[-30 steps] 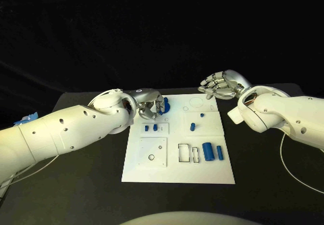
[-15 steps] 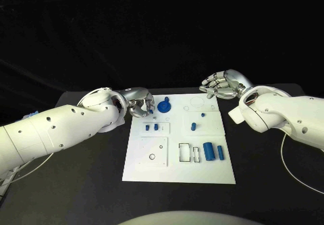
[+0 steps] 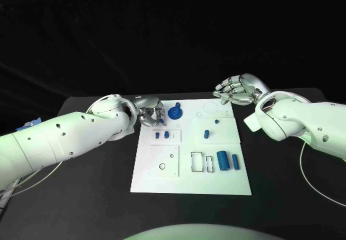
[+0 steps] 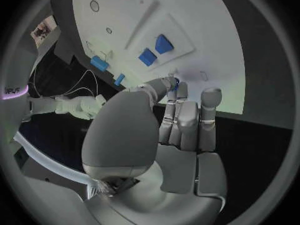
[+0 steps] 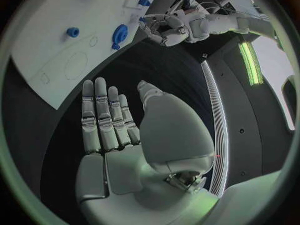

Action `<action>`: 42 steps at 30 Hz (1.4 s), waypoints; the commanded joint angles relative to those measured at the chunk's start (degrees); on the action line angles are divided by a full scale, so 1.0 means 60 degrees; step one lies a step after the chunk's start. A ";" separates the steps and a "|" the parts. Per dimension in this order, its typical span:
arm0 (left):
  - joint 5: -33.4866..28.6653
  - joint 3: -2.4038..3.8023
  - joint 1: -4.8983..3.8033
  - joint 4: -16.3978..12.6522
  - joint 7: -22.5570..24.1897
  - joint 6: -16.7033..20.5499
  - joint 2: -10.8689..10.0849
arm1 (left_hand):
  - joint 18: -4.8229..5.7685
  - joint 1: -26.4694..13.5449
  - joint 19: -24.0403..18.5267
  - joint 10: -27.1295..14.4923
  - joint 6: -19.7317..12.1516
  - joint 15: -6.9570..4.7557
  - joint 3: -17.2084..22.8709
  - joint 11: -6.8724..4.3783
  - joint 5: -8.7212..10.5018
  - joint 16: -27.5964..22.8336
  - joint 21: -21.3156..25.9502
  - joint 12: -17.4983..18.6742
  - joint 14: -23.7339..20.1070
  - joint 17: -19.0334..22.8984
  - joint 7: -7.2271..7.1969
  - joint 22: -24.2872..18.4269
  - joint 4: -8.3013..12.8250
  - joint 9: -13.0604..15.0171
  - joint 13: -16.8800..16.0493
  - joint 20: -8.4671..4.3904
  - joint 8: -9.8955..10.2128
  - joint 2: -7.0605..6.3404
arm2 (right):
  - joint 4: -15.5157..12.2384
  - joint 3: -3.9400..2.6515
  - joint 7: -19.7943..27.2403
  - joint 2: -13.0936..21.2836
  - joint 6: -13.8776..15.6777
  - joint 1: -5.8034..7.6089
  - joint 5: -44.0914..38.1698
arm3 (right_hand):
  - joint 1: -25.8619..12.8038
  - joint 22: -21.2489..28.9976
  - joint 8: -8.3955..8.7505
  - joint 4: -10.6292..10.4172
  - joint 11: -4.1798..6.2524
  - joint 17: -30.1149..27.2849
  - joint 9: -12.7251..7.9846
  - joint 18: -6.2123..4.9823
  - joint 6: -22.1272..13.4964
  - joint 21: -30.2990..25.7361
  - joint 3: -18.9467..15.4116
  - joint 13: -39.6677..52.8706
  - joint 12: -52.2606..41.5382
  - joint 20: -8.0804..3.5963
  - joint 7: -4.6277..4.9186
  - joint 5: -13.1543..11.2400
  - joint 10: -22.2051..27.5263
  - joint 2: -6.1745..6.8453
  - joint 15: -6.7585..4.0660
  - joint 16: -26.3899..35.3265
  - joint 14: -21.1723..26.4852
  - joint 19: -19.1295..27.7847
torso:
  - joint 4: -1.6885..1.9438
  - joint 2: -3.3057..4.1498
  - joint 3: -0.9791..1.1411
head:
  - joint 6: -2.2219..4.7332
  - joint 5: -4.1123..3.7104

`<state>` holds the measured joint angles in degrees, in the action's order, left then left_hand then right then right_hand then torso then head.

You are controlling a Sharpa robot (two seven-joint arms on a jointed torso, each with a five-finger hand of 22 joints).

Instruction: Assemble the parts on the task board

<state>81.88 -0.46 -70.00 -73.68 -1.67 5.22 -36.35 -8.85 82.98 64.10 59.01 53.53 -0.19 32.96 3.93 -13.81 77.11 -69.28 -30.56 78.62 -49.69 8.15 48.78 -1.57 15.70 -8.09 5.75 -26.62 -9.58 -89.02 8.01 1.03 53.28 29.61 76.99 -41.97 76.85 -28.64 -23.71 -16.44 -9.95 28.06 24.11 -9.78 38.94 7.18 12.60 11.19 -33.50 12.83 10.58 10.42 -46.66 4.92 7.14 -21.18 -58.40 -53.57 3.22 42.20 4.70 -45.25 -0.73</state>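
The white task board [image 3: 216, 185] lies in the middle of the black table. A blue round part with a knob [image 3: 175, 111] [image 5: 119, 34] stands near the board's far left corner. My left hand [image 3: 150, 115] hovers just left of it, fingers closed on a small blue part; in the left wrist view its fingertips [image 4: 211, 96] hide most of the part. My right hand [image 3: 236, 90] [image 5: 119, 135] is raised beyond the board's far right corner, fingers side by side and empty. A small blue peg [image 3: 216, 121] and a short blue piece [image 3: 207, 134] sit mid-board.
Two small blue parts [image 3: 161, 135] [image 4: 155, 50] sit in a square recess on the board's left side. Two blue cylinders [image 3: 227, 161] lie beside rectangular slots at the right. Bare black table [image 3: 86, 200] surrounds the board.
My left hand has drawn back a little to the left from the blue round part, which still stands on the board. The right hand has stayed in place.
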 commanded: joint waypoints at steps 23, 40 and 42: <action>-0.0041 -0.0069 0.0019 0.0174 -0.0010 -0.0339 0.0264 | 0.0058 -0.0073 0.0065 0.0072 0.0048 0.0010 0.0004 0.0019 -0.0026 -0.0001 -0.0053 0.0068 0.0026 0.0063 -0.0013 0.0012 0.0029 0.0007 -0.0003 0.0017 0.0023 -0.0002 | -0.0001 -0.0002 0.0120 -0.0030 0.0036 -0.0009 0.0008 | 0.0100 0.0069 -0.0068 0.0027 -0.0064 -0.0051 -0.0029 -0.0087 -0.0038 -0.0089 0.0029 -0.0076 0.0052 0.0094 0.0596 0.0063 0.0047 0.0028 0.0002 0.0126 0.0110 0.0032 | -0.0005 -0.0004 0.0003 | -0.0033 -0.0004; -0.0170 -0.0098 0.0020 0.0212 -0.0117 -0.0673 0.0334 | 0.0052 -0.0071 0.0045 0.0082 0.0056 0.0010 0.0015 0.0019 -0.0027 -0.0044 -0.0040 0.0081 -0.0011 0.0186 -0.0013 -0.0014 0.0038 0.0008 -0.0008 0.0015 0.0035 0.0018 | 0.0011 -0.0002 0.0130 -0.0040 0.0030 -0.0013 0.0010 | 0.0099 0.0087 -0.0076 0.0026 -0.0066 -0.0062 -0.0033 -0.0087 -0.0031 -0.0104 0.0027 -0.0094 0.0047 0.0099 0.0597 0.0063 0.0047 0.0027 0.0006 0.0147 0.0118 0.0037 | 0.0006 -0.0014 0.0003 | -0.0084 -0.0014; -0.0197 -0.0098 0.0020 0.0201 -0.0094 -0.0702 0.0335 | 0.0052 -0.0071 0.0045 0.0082 0.0056 0.0010 0.0015 0.0019 -0.0027 -0.0044 -0.0040 0.0081 -0.0011 0.0186 -0.0013 -0.0014 0.0038 0.0008 -0.0008 0.0015 0.0035 0.0018 | 0.0012 -0.0002 0.0132 -0.0040 0.0031 -0.0015 0.0010 | 0.0099 0.0087 -0.0076 0.0026 -0.0066 -0.0062 -0.0033 -0.0087 -0.0031 -0.0104 0.0027 -0.0094 0.0047 0.0099 0.0597 0.0063 0.0047 0.0027 0.0006 0.0147 0.0118 0.0037 | 0.0006 -0.0014 0.0003 | -0.0084 -0.0014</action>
<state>81.29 -1.00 -69.95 -72.40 -2.13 2.99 -34.47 -8.85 82.84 64.10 59.18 53.67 -0.18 32.95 4.12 -13.61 77.11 -69.27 -30.28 78.62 -48.58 8.05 48.77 -1.56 15.75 -8.12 5.74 -26.01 -9.74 -88.98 8.01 1.24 53.09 29.67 76.94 -41.92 76.85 -28.17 -23.93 -16.44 -10.14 27.74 23.99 -9.78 38.95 6.96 12.59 10.67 -33.50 13.02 10.57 10.42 -46.47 4.92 7.16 -20.51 -58.01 -53.38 3.25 42.15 4.72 -45.74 -0.81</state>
